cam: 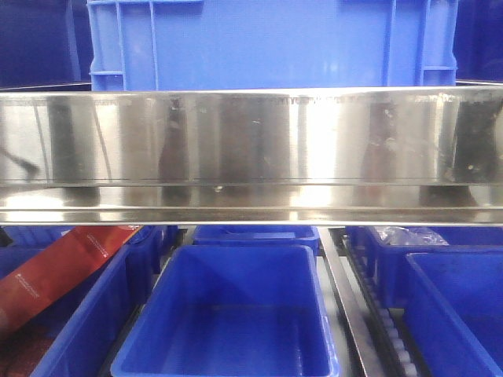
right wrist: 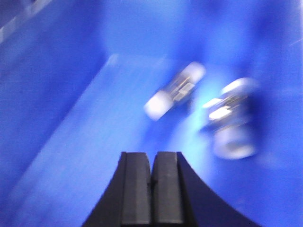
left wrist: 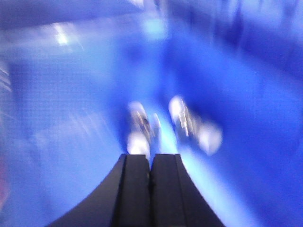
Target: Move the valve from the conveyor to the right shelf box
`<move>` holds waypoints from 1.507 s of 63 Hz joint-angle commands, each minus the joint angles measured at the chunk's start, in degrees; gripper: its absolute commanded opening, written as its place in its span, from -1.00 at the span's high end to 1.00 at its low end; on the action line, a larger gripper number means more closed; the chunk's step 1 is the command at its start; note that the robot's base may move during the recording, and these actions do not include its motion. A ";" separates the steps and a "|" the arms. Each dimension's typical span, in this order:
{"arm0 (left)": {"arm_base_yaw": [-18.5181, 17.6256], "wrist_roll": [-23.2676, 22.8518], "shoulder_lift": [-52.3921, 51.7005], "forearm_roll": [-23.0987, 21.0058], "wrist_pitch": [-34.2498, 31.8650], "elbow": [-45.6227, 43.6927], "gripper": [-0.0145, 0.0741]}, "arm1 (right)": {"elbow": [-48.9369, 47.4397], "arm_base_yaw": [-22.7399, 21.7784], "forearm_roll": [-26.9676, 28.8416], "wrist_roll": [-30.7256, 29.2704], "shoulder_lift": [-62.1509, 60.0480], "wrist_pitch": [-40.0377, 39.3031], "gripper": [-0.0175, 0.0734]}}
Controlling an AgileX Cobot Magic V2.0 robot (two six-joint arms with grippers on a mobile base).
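Seemingly between picks: both grippers, left (left wrist: 150, 163) and right (right wrist: 151, 163), are closed and empty above blue boxes (right wrist: 71, 142) where valves (right wrist: 175, 90) already lie (blurred). Next calls for reaching the conveyor, unseen here.

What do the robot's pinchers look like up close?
Both look alike. The left gripper and right gripper each have two plain black fingers with flat inner faces and outer sides that curve outward toward the base. No cables or markings show.
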 commanded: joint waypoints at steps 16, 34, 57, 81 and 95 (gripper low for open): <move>0.27 -0.69 -9.51 -0.45 -5.93 5.60 0.92 | 0.16 -0.78 -3.82 -0.29 -8.46 -3.31 0.97; 0.27 -0.69 -22.61 -0.55 -17.66 29.11 0.92 | 14.59 -0.78 -6.11 -0.29 -18.98 -15.10 0.97; 5.66 -0.69 -44.85 -3.95 -31.19 59.30 0.92 | 50.28 -0.78 -7.99 -0.29 -41.87 -35.62 0.97; 9.99 -0.69 -67.02 -3.95 -31.03 76.23 0.92 | 70.16 -0.78 -7.99 -0.29 -65.46 -41.86 0.97; 9.99 -0.69 -72.64 -3.95 -31.07 76.82 0.92 | 70.28 -0.78 -7.99 -0.29 -72.03 -40.80 0.97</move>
